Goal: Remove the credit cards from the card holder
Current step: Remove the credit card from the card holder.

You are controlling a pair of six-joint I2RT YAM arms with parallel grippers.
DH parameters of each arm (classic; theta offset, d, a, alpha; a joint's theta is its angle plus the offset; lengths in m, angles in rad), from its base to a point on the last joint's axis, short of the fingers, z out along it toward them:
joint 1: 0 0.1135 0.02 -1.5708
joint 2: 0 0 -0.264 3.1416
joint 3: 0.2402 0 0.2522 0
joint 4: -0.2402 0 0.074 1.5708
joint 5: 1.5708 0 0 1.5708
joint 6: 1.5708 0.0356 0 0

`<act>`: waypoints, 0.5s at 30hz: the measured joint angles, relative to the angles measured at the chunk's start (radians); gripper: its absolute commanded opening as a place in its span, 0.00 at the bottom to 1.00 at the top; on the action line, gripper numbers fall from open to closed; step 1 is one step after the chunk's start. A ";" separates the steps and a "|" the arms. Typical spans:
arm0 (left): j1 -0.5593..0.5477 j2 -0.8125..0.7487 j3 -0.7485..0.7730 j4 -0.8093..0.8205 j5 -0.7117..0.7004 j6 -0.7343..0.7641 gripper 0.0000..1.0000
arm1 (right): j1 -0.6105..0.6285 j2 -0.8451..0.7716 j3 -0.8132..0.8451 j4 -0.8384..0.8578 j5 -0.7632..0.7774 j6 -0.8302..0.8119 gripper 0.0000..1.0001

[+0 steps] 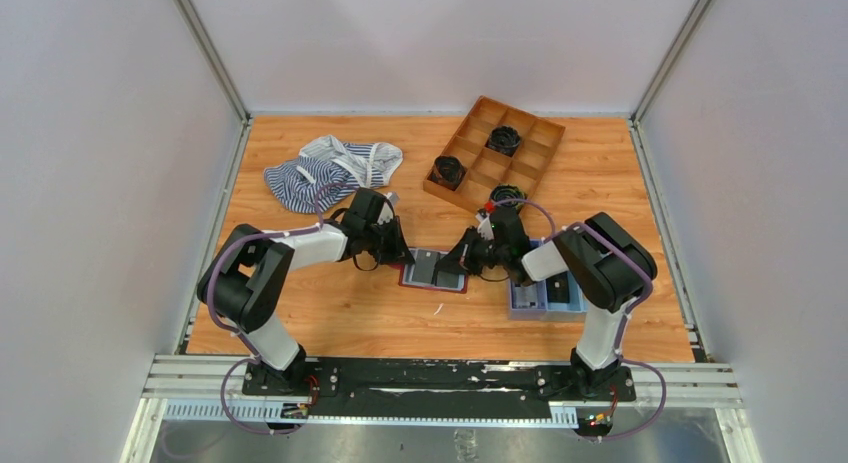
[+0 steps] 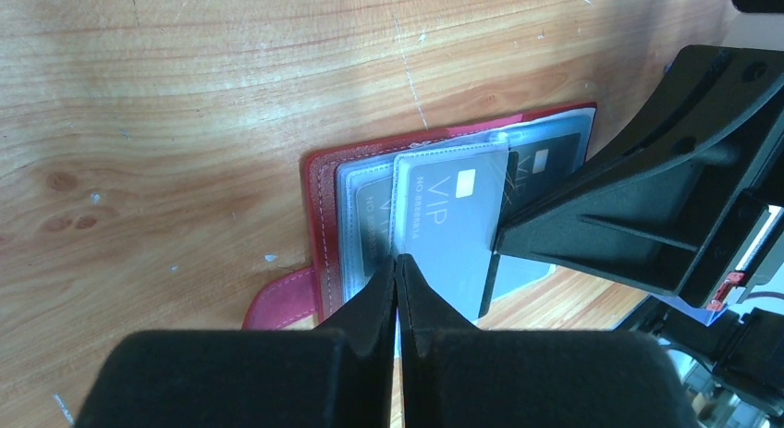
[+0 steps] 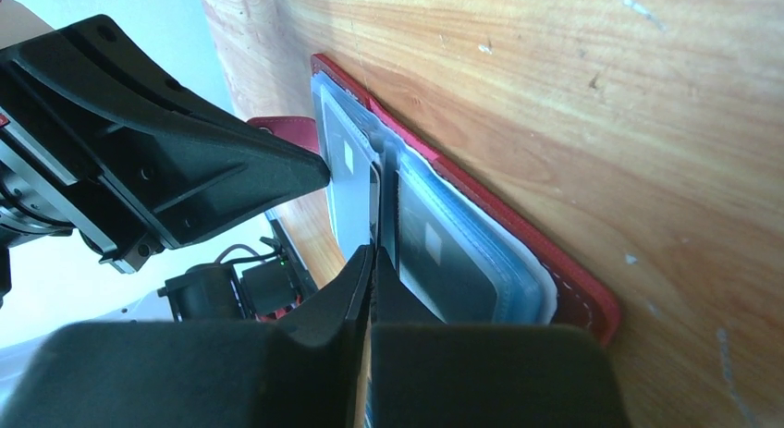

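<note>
I am two arms, the left arm (image 1: 262, 273) and the right arm (image 1: 600, 268), each made of white link tubes between bulky black joint housings. A thin lilac cable (image 1: 228, 251) loops along the outside of each. At six o'clock my bases bolt to a black plate (image 1: 430, 375) on a silver slotted rail (image 1: 190, 385). My left claw (image 2: 396, 259) and right claw (image 3: 372, 250) have matte black, wedge-shaped fingers that narrow to slim tips.

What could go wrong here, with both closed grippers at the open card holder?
1. The left gripper and right gripper are shut, so they may push the card holder across the table instead of pinching a card.
2. Their tips nearly meet over the pale VIP card, so they could collide.
</note>
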 measured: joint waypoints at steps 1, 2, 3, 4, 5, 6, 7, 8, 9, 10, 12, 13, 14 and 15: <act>0.000 0.000 0.000 0.000 0.000 0.000 0.00 | 0.000 -0.003 -0.005 0.002 0.001 0.000 0.00; 0.000 0.000 0.000 0.000 0.000 0.000 0.00 | 0.000 -0.006 -0.010 0.005 0.001 0.000 0.00; 0.000 0.000 0.000 0.000 0.000 0.000 0.00 | 0.000 -0.010 -0.015 0.006 0.003 0.000 0.00; 0.000 0.000 0.000 0.000 0.000 0.000 0.00 | -0.002 -0.016 -0.020 0.006 0.003 0.000 0.00; 0.000 0.000 0.000 0.000 0.000 0.000 0.00 | -0.003 -0.021 -0.026 0.006 0.003 0.000 0.00; 0.000 0.000 0.000 0.000 0.000 0.000 0.00 | -0.005 -0.026 -0.030 0.006 0.004 0.000 0.00; 0.000 0.000 0.000 0.000 0.000 0.000 0.00 | -0.005 -0.031 -0.034 0.006 0.006 0.000 0.00; 0.000 0.000 0.000 0.000 0.000 0.000 0.00 | -0.006 -0.035 -0.037 0.005 0.008 0.000 0.00; 0.000 0.000 0.000 0.000 0.000 0.000 0.00 | -0.007 -0.039 -0.040 0.005 0.009 -0.001 0.00; 0.000 0.000 0.000 0.000 0.000 0.000 0.00 | -0.007 -0.042 -0.042 0.003 0.010 -0.002 0.00; 0.000 0.000 0.000 0.000 0.000 0.000 0.00 | -0.008 -0.050 -0.046 -0.003 0.012 -0.003 0.00; 0.000 0.000 0.000 0.000 0.000 0.000 0.00 | -0.008 -0.054 -0.048 -0.005 0.014 -0.004 0.00; 0.000 0.000 0.000 0.000 0.000 0.000 0.00 | -0.009 -0.058 -0.049 -0.009 0.015 -0.005 0.00; 0.000 0.000 0.000 0.000 0.000 0.000 0.00 | -0.010 -0.064 -0.051 -0.017 0.018 -0.006 0.00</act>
